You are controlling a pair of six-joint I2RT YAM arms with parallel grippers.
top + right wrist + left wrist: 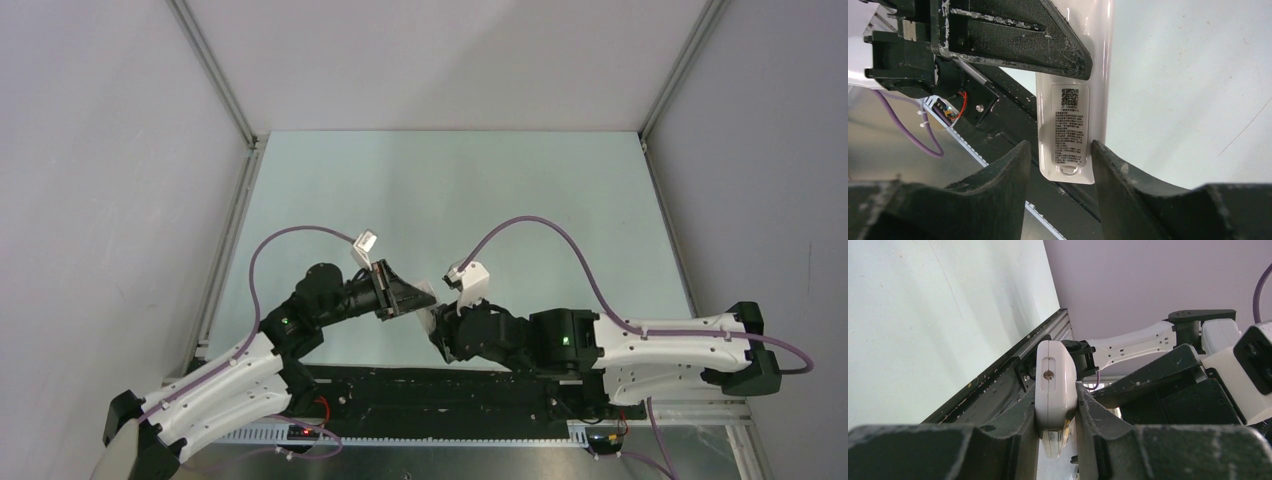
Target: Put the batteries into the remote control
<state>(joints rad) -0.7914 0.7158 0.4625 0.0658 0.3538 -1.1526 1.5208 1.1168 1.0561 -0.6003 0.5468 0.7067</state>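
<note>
Pinches remote control (1055, 385) in left gripper (1056, 405) above worktop (450, 190) near front edge, open room beyond; straddles its label end, right gripper (1059, 148) spread.

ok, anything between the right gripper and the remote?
Nothing visible. The left gripper clamps the remote, and the right gripper has a finger on each side of its labelled end, with a slim gap showing on one side.
</note>
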